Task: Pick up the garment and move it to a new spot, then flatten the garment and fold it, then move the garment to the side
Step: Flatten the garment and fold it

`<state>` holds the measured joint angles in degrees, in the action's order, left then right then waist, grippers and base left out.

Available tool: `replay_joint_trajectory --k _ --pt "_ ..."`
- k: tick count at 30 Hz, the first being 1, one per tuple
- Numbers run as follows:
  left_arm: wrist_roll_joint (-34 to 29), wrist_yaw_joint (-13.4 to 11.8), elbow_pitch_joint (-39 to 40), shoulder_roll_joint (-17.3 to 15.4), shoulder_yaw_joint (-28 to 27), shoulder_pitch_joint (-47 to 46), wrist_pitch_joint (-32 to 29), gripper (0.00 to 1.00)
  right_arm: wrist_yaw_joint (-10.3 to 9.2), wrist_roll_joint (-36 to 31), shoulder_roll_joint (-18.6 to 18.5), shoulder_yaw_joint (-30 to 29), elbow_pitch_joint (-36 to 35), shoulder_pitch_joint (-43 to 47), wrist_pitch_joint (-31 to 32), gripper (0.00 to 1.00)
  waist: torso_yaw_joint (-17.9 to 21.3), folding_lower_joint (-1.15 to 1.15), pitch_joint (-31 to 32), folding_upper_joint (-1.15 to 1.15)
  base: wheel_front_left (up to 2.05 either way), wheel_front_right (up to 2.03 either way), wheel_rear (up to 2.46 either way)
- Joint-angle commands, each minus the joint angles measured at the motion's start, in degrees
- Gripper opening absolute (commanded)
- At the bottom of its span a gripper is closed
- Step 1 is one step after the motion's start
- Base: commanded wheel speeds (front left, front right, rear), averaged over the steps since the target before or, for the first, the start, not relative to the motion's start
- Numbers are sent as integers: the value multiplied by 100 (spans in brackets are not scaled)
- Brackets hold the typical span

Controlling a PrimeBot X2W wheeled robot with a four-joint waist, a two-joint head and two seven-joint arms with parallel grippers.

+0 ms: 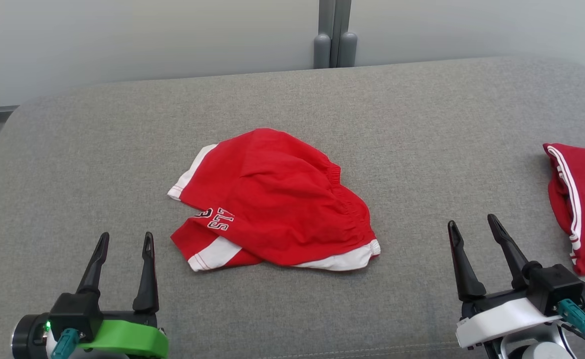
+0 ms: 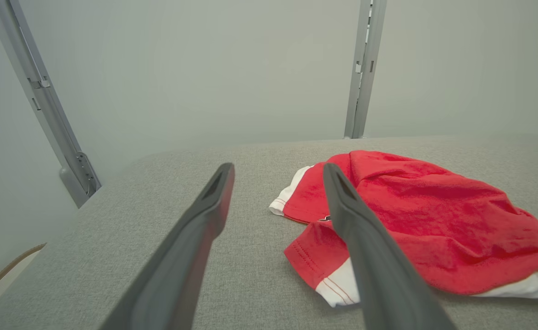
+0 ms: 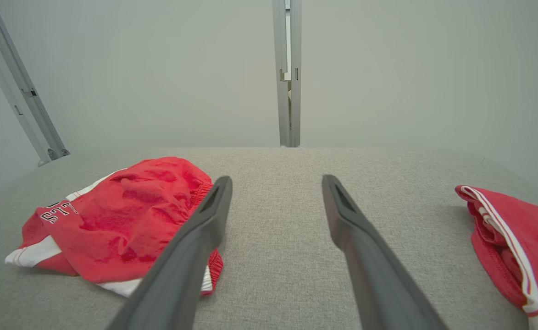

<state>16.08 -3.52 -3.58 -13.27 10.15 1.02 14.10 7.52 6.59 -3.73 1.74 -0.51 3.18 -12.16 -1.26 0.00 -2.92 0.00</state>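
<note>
Shorts (image 1: 272,199), the red ones with white trim, where are they lying? — poster 1

Crumpled in a heap in the middle of the gray cushion (image 1: 322,99), touching neither gripper. The left gripper (image 1: 125,239) sits near-left of them, fingers spread, nothing in it. Same deal for the right gripper (image 1: 472,222) on the near-right, spread and empty. Another red garment (image 1: 579,204) with white stripes lies at the right edge, well apart from the shorts. — poster 2

red shorts (image 1: 277,199) with white hems lie crumpled — unfolded — mid-cushion, waistband to the right.
</note>
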Motion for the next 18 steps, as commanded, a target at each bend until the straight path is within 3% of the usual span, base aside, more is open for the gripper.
replay_joint_trajectory --k 1,6,18 --pt "3 -38 24 -30 1 53 -18 100 -7 -27 10 -6 -31 23 8 100 -6 0 0 0 0 0 0" --pt "139 38 -7 17 55 4 -187 100 -7 28 -16 82 -33 -18 59 100 -58 0 -24 0 0 0 0" --pt "978 574 -358 274 576 -145 -1776 100 -8 331 -516 905 541 -270 463 100 -330 0 -265 0 0 0 0"
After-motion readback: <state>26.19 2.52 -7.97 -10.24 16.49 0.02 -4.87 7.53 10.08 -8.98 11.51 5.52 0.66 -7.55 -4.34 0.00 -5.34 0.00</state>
